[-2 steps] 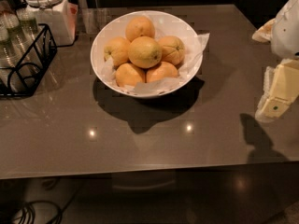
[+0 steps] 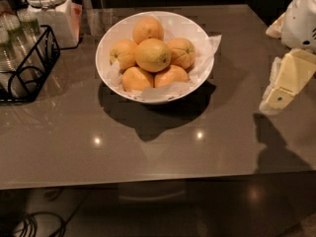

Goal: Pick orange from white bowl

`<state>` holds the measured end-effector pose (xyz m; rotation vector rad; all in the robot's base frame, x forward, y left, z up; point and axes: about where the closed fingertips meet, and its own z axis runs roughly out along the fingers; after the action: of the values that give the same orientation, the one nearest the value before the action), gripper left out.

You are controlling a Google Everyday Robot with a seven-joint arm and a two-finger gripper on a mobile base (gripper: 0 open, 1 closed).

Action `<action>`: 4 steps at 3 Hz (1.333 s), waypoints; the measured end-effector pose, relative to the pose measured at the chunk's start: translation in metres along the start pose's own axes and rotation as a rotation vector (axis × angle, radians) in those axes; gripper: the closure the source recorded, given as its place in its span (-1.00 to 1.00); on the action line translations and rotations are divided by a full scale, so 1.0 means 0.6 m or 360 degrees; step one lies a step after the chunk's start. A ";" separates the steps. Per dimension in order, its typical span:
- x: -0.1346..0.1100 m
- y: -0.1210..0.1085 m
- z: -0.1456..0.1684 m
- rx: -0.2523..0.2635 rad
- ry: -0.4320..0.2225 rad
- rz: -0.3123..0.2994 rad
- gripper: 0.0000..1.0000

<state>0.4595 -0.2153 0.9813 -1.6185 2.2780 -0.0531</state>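
At the far left a black wire rack is cut off by the frame; the clear glasses in it are hard to make out. Just behind it stands a white lidded jar, its top clipped.

The wide glossy white bowl sits near the back edge of the grey-brown counter, with open surface in front and to the right. The big yellow-orange dimpled orange tops the pile of smaller oranges, which hides its underside.

At the right edge the cream-coloured tool hangs above the counter, well apart from the bowl and partly cut off – spread or pressed together, I cannot tell. It sits slightly further left than before; the bowl has not shifted.
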 end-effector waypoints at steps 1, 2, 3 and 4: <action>-0.049 -0.048 0.015 -0.0012 -0.0162 0.0047 -1.00; -0.109 -0.093 0.044 -0.0062 -0.0326 0.0064 -1.00; -0.112 -0.097 0.047 -0.0064 -0.0339 0.0066 -1.00; -0.114 -0.099 0.053 -0.0051 -0.0371 0.0107 -1.00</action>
<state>0.5426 -0.1676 0.9826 -1.4766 2.1610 0.1801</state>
